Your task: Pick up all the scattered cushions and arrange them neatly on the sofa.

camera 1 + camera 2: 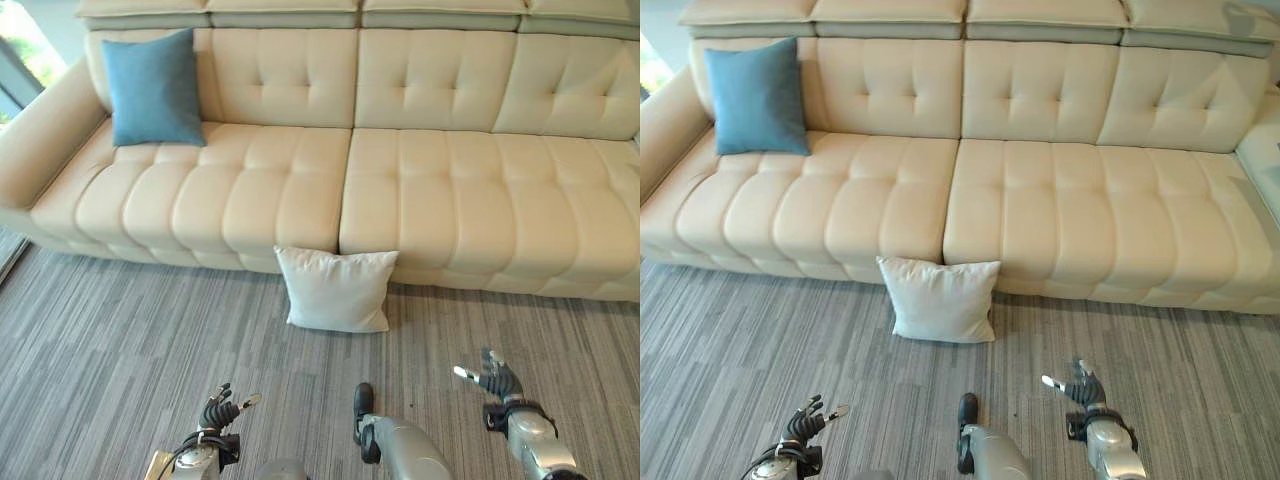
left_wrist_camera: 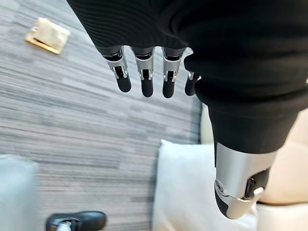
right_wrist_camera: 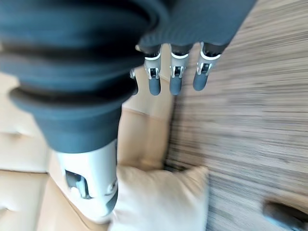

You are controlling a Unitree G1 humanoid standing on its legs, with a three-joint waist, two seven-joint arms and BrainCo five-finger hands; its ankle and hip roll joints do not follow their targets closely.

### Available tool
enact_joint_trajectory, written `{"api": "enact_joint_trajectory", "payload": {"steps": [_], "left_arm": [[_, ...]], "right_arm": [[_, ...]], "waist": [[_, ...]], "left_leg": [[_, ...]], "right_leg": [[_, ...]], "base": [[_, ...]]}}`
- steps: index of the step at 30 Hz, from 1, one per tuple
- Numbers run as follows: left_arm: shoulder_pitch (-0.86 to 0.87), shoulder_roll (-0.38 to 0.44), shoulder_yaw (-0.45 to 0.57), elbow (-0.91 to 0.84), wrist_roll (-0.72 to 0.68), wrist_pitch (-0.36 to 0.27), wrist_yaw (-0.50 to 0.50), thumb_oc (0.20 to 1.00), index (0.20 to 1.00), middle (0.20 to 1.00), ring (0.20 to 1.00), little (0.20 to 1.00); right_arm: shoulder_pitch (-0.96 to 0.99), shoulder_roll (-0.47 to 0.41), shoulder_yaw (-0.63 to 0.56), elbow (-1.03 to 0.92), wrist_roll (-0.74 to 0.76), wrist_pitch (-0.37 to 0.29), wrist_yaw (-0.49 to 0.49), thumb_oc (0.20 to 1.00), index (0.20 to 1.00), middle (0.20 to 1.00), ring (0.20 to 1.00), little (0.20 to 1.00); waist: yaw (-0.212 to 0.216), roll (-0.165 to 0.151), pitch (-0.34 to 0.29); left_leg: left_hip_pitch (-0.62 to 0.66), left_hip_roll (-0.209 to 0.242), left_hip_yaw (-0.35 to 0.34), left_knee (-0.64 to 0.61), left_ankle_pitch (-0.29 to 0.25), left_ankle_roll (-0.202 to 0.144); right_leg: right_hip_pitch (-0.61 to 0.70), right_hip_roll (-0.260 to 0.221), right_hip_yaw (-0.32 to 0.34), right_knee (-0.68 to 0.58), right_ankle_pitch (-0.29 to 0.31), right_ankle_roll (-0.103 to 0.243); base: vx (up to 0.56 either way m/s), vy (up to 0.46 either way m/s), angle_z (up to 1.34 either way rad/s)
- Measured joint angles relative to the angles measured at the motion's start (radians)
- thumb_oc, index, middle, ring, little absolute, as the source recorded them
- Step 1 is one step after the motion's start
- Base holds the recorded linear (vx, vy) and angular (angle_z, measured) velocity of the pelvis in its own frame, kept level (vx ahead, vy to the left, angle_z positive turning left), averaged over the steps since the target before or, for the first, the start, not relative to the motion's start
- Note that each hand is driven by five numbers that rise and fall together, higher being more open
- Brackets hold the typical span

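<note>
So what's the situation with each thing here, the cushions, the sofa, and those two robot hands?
Blue cushion: on the sofa, upright against the backrest at its left end.
White cushion: on the floor, leaning against the sofa front.
Sofa: seat bare except for the blue cushion.
Left hand: open, holding nothing, above the carpet.
Right hand: open, holding nothing, above the carpet.

Head eyes: you looked down from above on the cream sofa (image 1: 350, 160) and carpet (image 1: 120, 340).
Wrist cameras: yours looked close along each hand.
Shared: all showed the white cushion (image 1: 938, 300).
</note>
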Motion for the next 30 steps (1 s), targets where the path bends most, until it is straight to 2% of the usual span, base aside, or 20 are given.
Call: {"api": "enact_joint_trajectory", "payload": {"steps": [1, 2, 3, 4, 6, 7, 10, 13, 14, 15, 16, 17, 19, 20, 22, 25, 26, 27, 28, 30], "left_arm": [[0.003, 0.003, -0.001, -0.003, 0.0, 0.0, -0.002, 1.0, 1.0, 1.0, 1.0, 1.0], [0.004, 0.004, -0.002, -0.003, 0.0, 0.001, -0.002, 1.0, 1.0, 1.0, 1.0, 1.0], [-0.005, 0.006, -0.003, -0.008, 0.0, 0.0, -0.004, 1.0, 1.0, 1.0, 1.0, 1.0], [-0.004, 0.006, -0.003, -0.012, 0.0, 0.0, -0.004, 1.0, 1.0, 1.0, 1.0, 1.0], [-0.007, 0.009, -0.003, -0.012, 0.0, 0.0, -0.004, 1.0, 1.0, 1.0, 1.0, 1.0], [-0.008, 0.009, -0.003, -0.014, 0.0, -0.001, -0.004, 1.0, 1.0, 1.0, 1.0, 1.0], [-0.006, 0.009, -0.003, -0.008, 0.0, 0.001, -0.004, 1.0, 1.0, 1.0, 1.0, 1.0], [-0.013, 0.009, -0.003, 0.001, 0.001, 0.003, -0.004, 1.0, 1.0, 1.0, 1.0, 1.0], [-0.018, 0.007, -0.004, 0.012, 0.002, 0.009, -0.006, 1.0, 1.0, 1.0, 1.0, 1.0], [-0.015, 0.009, -0.004, 0.011, 0.003, 0.009, -0.009, 1.0, 1.0, 1.0, 1.0, 1.0], [-0.015, 0.016, -0.004, 0.006, 0.005, 0.008, -0.01, 1.0, 1.0, 1.0, 1.0, 1.0], [-0.04, 0.039, -0.003, -0.005, 0.005, 0.006, -0.01, 1.0, 1.0, 1.0, 1.0, 1.0], [-0.046, 0.059, -0.003, -0.023, 0.008, 0.006, -0.009, 1.0, 1.0, 1.0, 1.0, 1.0], [-0.046, 0.07, -0.002, -0.03, 0.01, 0.007, -0.008, 1.0, 1.0, 1.0, 1.0, 1.0], [-0.044, 0.087, 0.001, -0.032, 0.01, 0.006, -0.004, 1.0, 1.0, 1.0, 1.0, 1.0], [-0.049, 0.097, 0.01, -0.029, 0.009, 0.006, 0.005, 1.0, 1.0, 1.0, 1.0, 1.0], [-0.04, 0.099, 0.013, -0.024, 0.009, 0.003, 0.008, 1.0, 1.0, 1.0, 1.0, 1.0], [-0.046, 0.1, 0.022, 0.018, 0.009, 0.003, 0.014, 1.0, 1.0, 1.0, 1.0, 1.0], [-0.036, 0.098, 0.031, 0.011, 0.009, 0.005, 0.015, 1.0, 1.0, 1.0, 1.0, 1.0], [-0.034, 0.1, 0.031, -0.003, 0.009, 0.003, 0.016, 1.0, 1.0, 1.0, 1.0, 1.0]], "right_arm": [[0.002, -0.003, 0.002, 0.003, 0.005, 0.0, -0.001, 1.0, 1.0, 1.0, 1.0, 1.0], [0.008, -0.005, 0.002, 0.003, 0.005, -0.002, -0.004, 1.0, 1.0, 1.0, 1.0, 1.0], [0.021, -0.012, 0.002, 0.007, 0.005, 0.002, -0.007, 1.0, 1.0, 1.0, 1.0, 1.0], [0.025, -0.012, 0.003, 0.007, 0.005, 0.008, -0.007, 1.0, 1.0, 1.0, 1.0, 1.0], [0.03, -0.011, 0.006, 0.024, 0.005, 0.019, -0.012, 1.0, 1.0, 1.0, 1.0, 1.0], [0.031, -0.011, 0.006, 0.039, 0.005, 0.022, -0.017, 1.0, 1.0, 1.0, 1.0, 1.0], [0.031, -0.009, 0.007, 0.048, 0.005, 0.028, -0.024, 1.0, 1.0, 1.0, 1.0, 1.0], [0.031, -0.01, 0.001, 0.05, 0.003, 0.033, -0.027, 1.0, 1.0, 1.0, 1.0, 1.0], [0.018, 0.001, 0.002, 0.074, -0.004, 0.035, -0.026, 1.0, 1.0, 1.0, 1.0, 1.0], [0.013, 0.004, 0.003, 0.078, -0.01, 0.036, -0.025, 1.0, 1.0, 1.0, 1.0, 1.0], [0.015, 0.004, 0.006, 0.07, -0.014, 0.036, -0.024, 1.0, 1.0, 1.0, 1.0, 1.0], [0.021, 0.01, 0.011, 0.058, -0.016, 0.038, -0.018, 1.0, 1.0, 1.0, 1.0, 1.0], [0.024, 0.014, 0.011, 0.043, -0.017, 0.04, -0.016, 1.0, 1.0, 1.0, 1.0, 1.0], [0.022, 0.016, 0.012, 0.04, -0.017, 0.04, -0.016, 1.0, 1.0, 1.0, 1.0, 1.0], [0.023, 0.016, 0.016, 0.006, -0.024, 0.039, -0.015, 1.0, 1.0, 1.0, 1.0, 1.0], [0.02, 0.018, 0.025, -0.013, -0.035, 0.039, -0.008, 1.0, 1.0, 1.0, 1.0, 1.0], [0.021, 0.017, 0.04, -0.013, -0.035, 0.038, -0.006, 1.0, 1.0, 1.0, 1.0, 1.0], [0.02, 0.017, 0.046, -0.01, -0.035, 0.038, -0.005, 1.0, 1.0, 1.0, 1.0, 1.0], [0.021, 0.017, 0.046, -0.006, -0.036, 0.04, -0.005, 1.0, 1.0, 1.0, 1.0, 1.0], [0.017, 0.016, 0.047, 0.002, -0.036, 0.04, -0.006, 1.0, 1.0, 1.0, 1.0, 1.0]], "waist": [[0.004, -0.008, 0.003], [-0.001, -0.006, 0.001], [-0.011, -0.005, 0.005], [-0.01, -0.005, 0.005], [-0.01, -0.006, 0.004], [-0.009, -0.006, 0.007], [-0.005, -0.004, 0.007], [-0.007, -0.002, 0.006], [0.003, -0.001, 0.008], [0.005, 0.009, 0.006], [0.001, 0.021, 0.008], [-0.002, 0.008, 0.015], [-0.002, 0.008, 0.017], [0.002, 0.008, 0.019], [0.023, 0.012, 0.023], [0.023, 0.01, 0.045], [0.027, -0.006, 0.05], [0.024, -0.024, 0.05], [0.029, -0.033, 0.051], [0.041, -0.041, 0.055]], "left_leg": [[-0.047, -0.002, 0.016, -0.119, 0.004, -0.002], [-0.069, -0.002, 0.016, -0.186, 0.004, -0.003], [-0.106, -0.004, 0.019, -0.332, 0.035, -0.003], [-0.114, -0.006, 0.016, -0.391, 0.058, -0.005], [-0.119, -0.009, 0.009, -0.556, 0.142, -0.019], [-0.123, -0.006, 0.001, -0.588, 0.172, -0.018], [-0.141, -0.001, -0.01, -0.59, 0.215, -0.018], [-0.056, -0.026, -0.007, -0.645, 0.229, 0.012], [0.022, -0.062, 0.02, -0.685, 0.199, 0.071], [0.053, -0.075, 0.048, -0.708, 0.198, 0.11], [0.068, -0.078, 0.051, -0.722, 0.216, 0.137], [0.074, -0.092, 0.058, -0.713, 0.204, 0.156], [0.072, -0.099, 0.073, -0.704, 0.209, 0.181], [0.074, -0.106, 0.084, -0.697, 0.19, 0.208], [0.079, -0.12, 0.103, -0.698, 0.179, 0.194], [0.092, -0.128, 0.099, -0.712, 0.185, 0.194], [0.096, -0.143, 0.093, -0.714, 0.18, 0.19], [0.094, -0.164, 0.071, -0.71, 0.175, 0.192], [0.096, -0.173, 0.066, -0.71, 0.173, 0.194], [0.078, -0.175, 0.051, -0.676, 0.156, 0.185]], "right_leg": [[0.037, 0.001, -0.003, -0.027, 0.004, -0.01], [0.057, 0.003, -0.008, -0.051, -0.004, 0.0], [0.083, 0.01, -0.021, -0.072, 0.004, -0.015], [0.091, 0.016, -0.023, -0.075, 0.005, -0.017], [0.136, 0.029, -0.016, -0.116, -0.015, 0.016], [0.145, 0.037, -0.012, -0.117, -0.012, 0.01], [0.171, 0.053, 0.012, -0.13, -0.026, 0.021], [0.201, 0.057, 0.067, -0.136, -0.041, 0.04], [0.203, 0.044, 0.111, -0.095, -0.058, 0.061], [0.186, 0.044, 0.115, -0.056, -0.071, 0.079], [0.166, 0.045, 0.111, -0.005, -0.103, 0.102], [0.128, 0.022, 0.111, 0.084, -0.145, 0.104], [0.054, 0.0, 0.103, 0.223, -0.181, 0.127], [0.011, -0.039, 0.077, 0.307, -0.204, 0.131], [-0.066, -0.125, 0.055, 0.409, -0.241, 0.152], [-0.108, -0.154, 0.058, 0.366, -0.244, 0.173], [-0.129, -0.149, 0.054, 0.257, -0.219, 0.2], [-0.117, -0.142, 0.064, 0.121, -0.175, 0.207], [-0.114, -0.142, 0.061, 0.103, -0.139, 0.188], [-0.103, -0.142, 0.071, 0.081, -0.074, 0.182]], "base": [[0.26, 0.02, -0.23], [0.25, 0.04, -0.14], [0.24, 0.062, 0.0], [0.27, 0.082, -0.14], [0.26, 0.103, -0.16], [0.24, 0.135, -0.18], [0.22, 0.173, -0.29], [0.31, 0.381, -0.46], [0.21, 0.373, -0.68], [0.12, 0.278, -0.66], [0.1, 0.236, -0.2], [0.07, 0.208, -0.13], [0.07, 0.16, -0.14], [0.1, 0.122, -0.32], [0.1, 0.086, -0.37], [0.13, 0.021, 0.04], [0.18, -0.051, 0.46], [0.13, -0.048, 0.53], [0.04, -0.07, 0.54], [-0.01, -0.089, 0.27]]}}
